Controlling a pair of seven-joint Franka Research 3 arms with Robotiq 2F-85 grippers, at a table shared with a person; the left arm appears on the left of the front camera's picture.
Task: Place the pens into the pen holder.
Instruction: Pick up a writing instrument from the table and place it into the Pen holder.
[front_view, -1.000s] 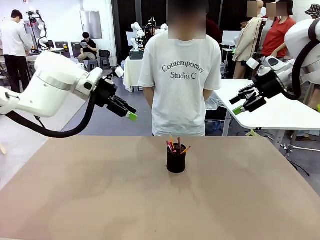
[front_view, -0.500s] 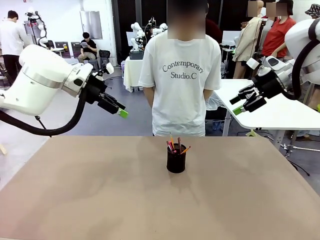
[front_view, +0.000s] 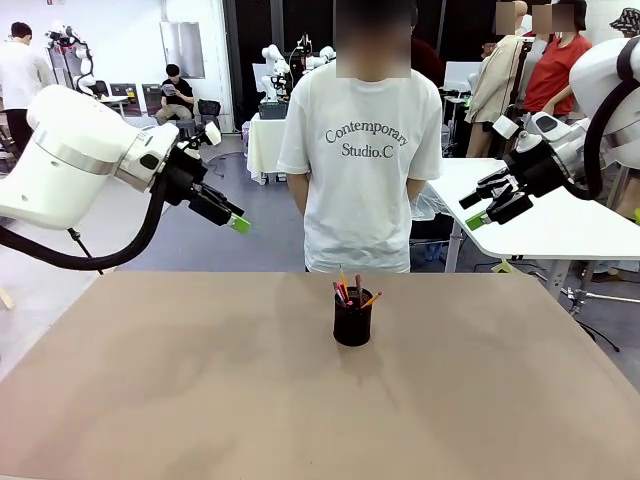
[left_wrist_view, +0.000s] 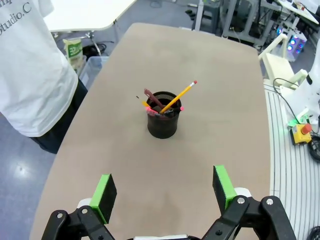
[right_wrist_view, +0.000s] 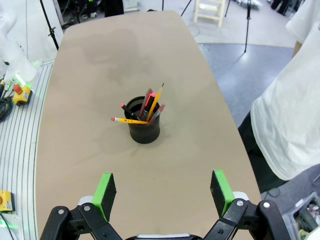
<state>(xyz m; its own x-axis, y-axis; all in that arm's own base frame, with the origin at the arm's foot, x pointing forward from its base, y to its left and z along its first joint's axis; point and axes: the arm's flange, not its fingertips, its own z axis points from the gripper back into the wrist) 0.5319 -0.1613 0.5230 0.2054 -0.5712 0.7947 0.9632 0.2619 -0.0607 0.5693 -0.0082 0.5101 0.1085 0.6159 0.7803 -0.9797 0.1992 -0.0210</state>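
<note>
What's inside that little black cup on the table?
The black mesh cup holds several pens: a yellow-orange one leaning over the rim, plus red, pink and reddish-brown ones. Their lower ends and the cup's bottom are hidden by its wall.

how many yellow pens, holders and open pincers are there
yellow pens: 2
holder: 1
open pincers: 2, the left pincer and the right pincer
total: 5
</note>
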